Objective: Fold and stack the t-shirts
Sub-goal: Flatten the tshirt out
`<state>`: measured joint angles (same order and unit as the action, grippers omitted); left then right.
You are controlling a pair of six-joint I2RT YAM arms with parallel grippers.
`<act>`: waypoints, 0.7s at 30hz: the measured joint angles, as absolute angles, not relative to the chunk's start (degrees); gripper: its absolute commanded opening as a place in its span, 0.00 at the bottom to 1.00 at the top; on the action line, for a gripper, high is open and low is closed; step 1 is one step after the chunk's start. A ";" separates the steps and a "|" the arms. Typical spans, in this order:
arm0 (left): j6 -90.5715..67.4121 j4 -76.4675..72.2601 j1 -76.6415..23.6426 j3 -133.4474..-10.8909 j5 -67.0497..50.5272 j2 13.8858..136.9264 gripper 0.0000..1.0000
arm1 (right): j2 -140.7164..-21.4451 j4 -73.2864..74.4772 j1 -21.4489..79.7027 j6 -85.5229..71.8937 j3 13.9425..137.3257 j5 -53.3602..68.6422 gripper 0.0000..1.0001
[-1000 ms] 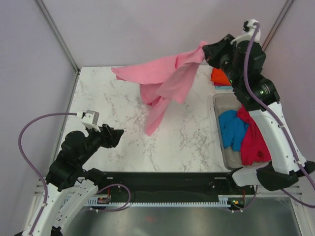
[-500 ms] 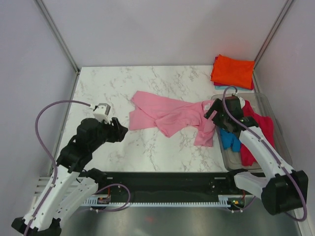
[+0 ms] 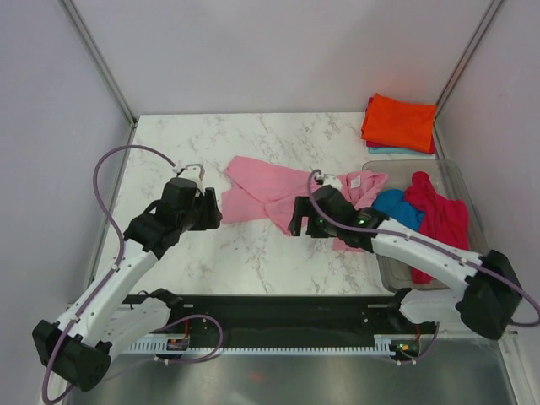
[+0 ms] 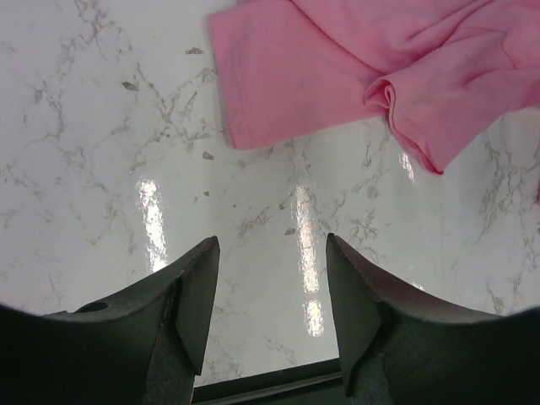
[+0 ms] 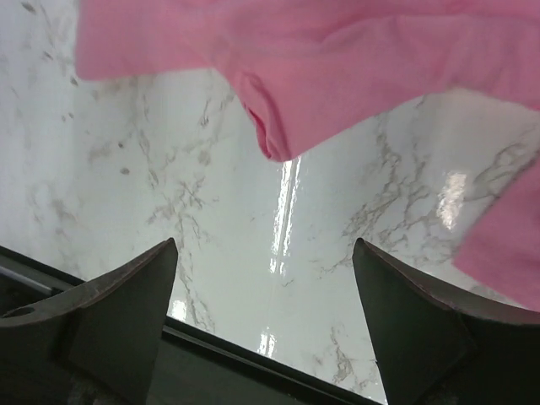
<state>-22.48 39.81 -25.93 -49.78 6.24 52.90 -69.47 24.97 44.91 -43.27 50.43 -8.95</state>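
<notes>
The light pink t-shirt (image 3: 274, 190) lies crumpled and spread across the middle of the table, with nothing holding it. My left gripper (image 3: 214, 208) is open just left of its left edge; in the left wrist view the cloth (image 4: 337, 76) lies ahead of the empty open gripper (image 4: 272, 291). My right gripper (image 3: 296, 223) is open, low over the shirt's near edge. In the right wrist view a pink fold (image 5: 337, 59) lies beyond the wide-open gripper (image 5: 266, 291). A folded orange t-shirt (image 3: 401, 122) rests on a pale blue one (image 3: 384, 150) at the back right.
A clear bin (image 3: 386, 270) at the right edge holds a bright blue t-shirt (image 3: 395, 207) and a crimson-pink one (image 3: 439, 215), both loose. Bare marble table (image 3: 169, 143) shows to the left and in front of the pink shirt. Frame posts stand at the back corners.
The right gripper opened and let go of the raised pink t-shirt, which dropped onto the table. The right arm came down and moved left. The left arm came down beside the shirt's left edge.
</notes>
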 measured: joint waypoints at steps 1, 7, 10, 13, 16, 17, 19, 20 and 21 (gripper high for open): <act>-22.28 39.51 -25.89 -49.80 7.49 52.23 0.61 | -72.29 24.51 46.83 -43.31 50.85 -9.37 0.92; -22.00 39.90 -25.82 -49.25 10.57 48.88 0.61 | -90.63 23.55 51.92 -42.63 55.99 -13.63 0.90; -21.98 39.88 -25.82 -49.23 10.94 48.42 0.61 | -96.49 23.22 51.92 -41.67 59.42 -15.35 0.90; -21.96 39.86 -25.82 -49.12 10.92 48.45 0.61 | -99.77 23.24 51.92 -40.77 62.28 -16.91 0.88; -21.96 39.86 -25.82 -49.01 10.92 48.42 0.61 | -101.73 23.44 51.92 -40.21 65.21 -18.04 0.87; -21.96 39.88 -25.82 -48.97 10.92 48.36 0.62 | -102.30 23.51 51.90 -40.05 66.17 -18.28 0.86; -21.96 39.79 -25.82 -48.84 10.90 48.14 0.62 | -104.03 23.75 51.92 -39.64 68.34 -19.07 0.80; -21.96 39.77 -25.82 -48.75 10.90 48.01 0.61 | -104.90 23.70 51.92 -39.46 69.08 -19.40 0.75; -21.96 39.75 -25.82 -48.71 10.90 47.90 0.61 | -106.00 23.62 51.90 -39.09 69.76 -19.64 0.70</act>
<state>-21.96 39.75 -25.82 -48.71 10.90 47.90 -106.00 23.62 51.90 -39.09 69.76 -19.64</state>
